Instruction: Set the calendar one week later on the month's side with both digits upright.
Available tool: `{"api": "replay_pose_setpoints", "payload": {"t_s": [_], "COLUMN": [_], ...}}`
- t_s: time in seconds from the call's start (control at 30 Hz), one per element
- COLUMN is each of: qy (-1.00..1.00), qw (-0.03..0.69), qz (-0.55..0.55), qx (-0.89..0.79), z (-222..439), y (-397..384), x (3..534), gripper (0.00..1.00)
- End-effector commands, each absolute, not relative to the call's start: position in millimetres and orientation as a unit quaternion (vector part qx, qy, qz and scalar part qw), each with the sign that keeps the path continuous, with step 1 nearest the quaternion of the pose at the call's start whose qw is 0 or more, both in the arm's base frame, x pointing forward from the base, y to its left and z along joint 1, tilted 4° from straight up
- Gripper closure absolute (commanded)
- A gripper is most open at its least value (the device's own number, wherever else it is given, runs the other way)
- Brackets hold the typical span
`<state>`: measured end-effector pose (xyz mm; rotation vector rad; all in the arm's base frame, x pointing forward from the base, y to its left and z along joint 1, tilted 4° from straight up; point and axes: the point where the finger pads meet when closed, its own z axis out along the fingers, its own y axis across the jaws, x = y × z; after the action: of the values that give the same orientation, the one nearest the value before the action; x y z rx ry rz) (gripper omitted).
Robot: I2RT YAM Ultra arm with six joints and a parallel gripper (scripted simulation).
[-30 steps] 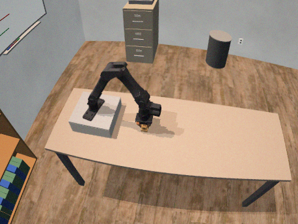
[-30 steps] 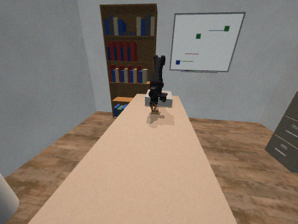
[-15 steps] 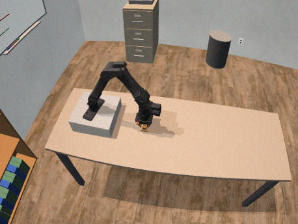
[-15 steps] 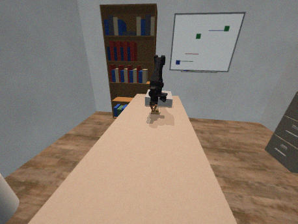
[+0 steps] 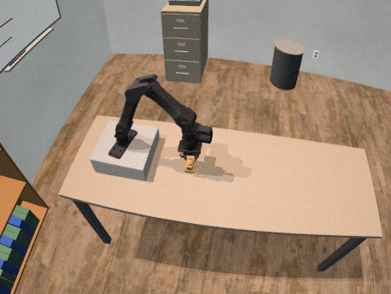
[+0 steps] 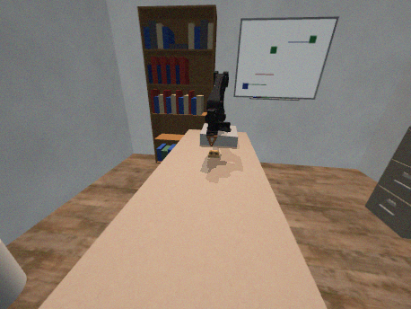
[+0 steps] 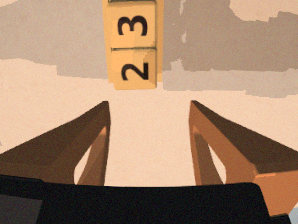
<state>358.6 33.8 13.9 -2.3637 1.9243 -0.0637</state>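
Open Fingers Stand Just Beside the Calendar's 3 and 2

The gripper (image 5: 189, 156) (image 6: 211, 141) (image 7: 149, 110) points down over the table (image 5: 277, 188) (image 6: 193, 233) (image 7: 150, 145), its two orange fingers apart. The wrist view shows a gap between them with only the pale table top behind it; nothing is clamped there.

The small yellow calendar (image 5: 189, 165) (image 6: 214, 154) sits on the table near the gripper, on the half of the table where the arm is mounted. In the wrist view, two yellow number cubes touch in a row just beyond the fingertips. The nearer cube (image 7: 134, 69) shows a black 2, and the farther cube (image 7: 134, 25) shows a black 3. Both numerals lie on their sides in that view. A strip of the yellow tray (image 7: 160, 55) shows along the cubes' edges. The month's name cannot be read, so the date on that side cannot be told. Whether the cubes stand flat on the tray's floor cannot be told either.

The black arm (image 5: 171, 100) (image 6: 217, 96) rises from a pale block (image 5: 119, 167) (image 6: 220, 141) at one end of the table, bends high, and comes down to the gripper. Its shadow falls across the table around the calendar.

Hand (image 5: 189, 157) (image 6: 212, 145) (image 7: 149, 110) lifted away from calendar (image 5: 189, 165) (image 6: 214, 154) (image 7: 134, 49); exterior view now shows gap between them.
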Motion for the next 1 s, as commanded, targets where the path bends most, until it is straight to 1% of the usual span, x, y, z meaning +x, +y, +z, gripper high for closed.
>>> {"api": "replay_pose_setpoints", "payload": {"t_s": [0.0, 0.37, 0.4, 0.97], "qy": [0.631, 0.631, 0.631, 0.631], "qw": [0.039, 0.039, 0.039, 0.039], "qz": [-0.010, -0.010, -0.010, -0.010], "qx": [-0.775, -0.775, -0.775, -0.775], "z": [30.9, 45.3, 45.3, 45.3], "y": [33.4, 32.7, 32.7, 32.7], "x": [350.8, 349.9, 349.9, 349.9], "gripper": [0.55, 0.55, 0.00, 0.00]}}
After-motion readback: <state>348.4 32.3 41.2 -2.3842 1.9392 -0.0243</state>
